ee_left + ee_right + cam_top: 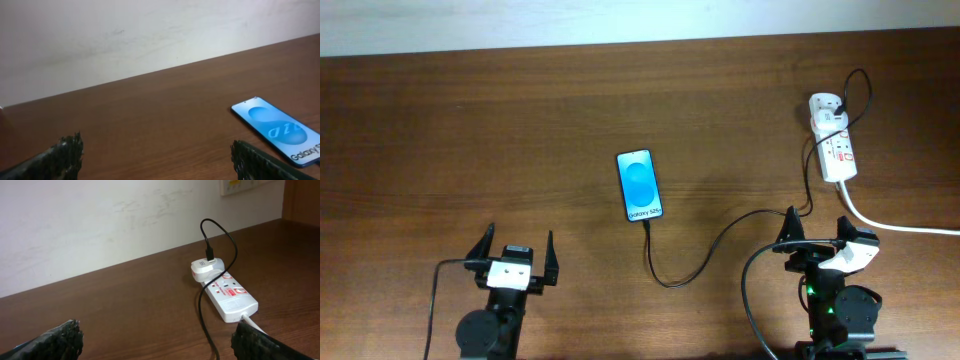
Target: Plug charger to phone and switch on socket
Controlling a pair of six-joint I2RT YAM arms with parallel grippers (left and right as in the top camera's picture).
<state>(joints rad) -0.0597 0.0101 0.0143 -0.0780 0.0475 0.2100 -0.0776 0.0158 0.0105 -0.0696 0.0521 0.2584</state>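
My left gripper [519, 240] hovers over the near left part of the brown table [470, 120], its fingers spread wide with nothing between them. My right gripper [815, 225] sits at the near right, its fingers spread just as wide and holding nothing. The phone [640, 186] lies flat near the middle of the table, screen up and glowing blue, its dark text at the end closest to me; from my left wrist it shows off to the right of my fingers. The charger [720, 236] runs as a thin black cable from the phone's near short edge, loops down toward me, then climbs right past my right gripper to a white adapter [825, 103] plugged into the far end of the socket [833, 138]. I cannot tell whether the tip is fully seated in the phone. The socket lies at the far right, well apart from the phone, with a thick white cord [890, 226] leaving its near end. Its red switches are too small to read.
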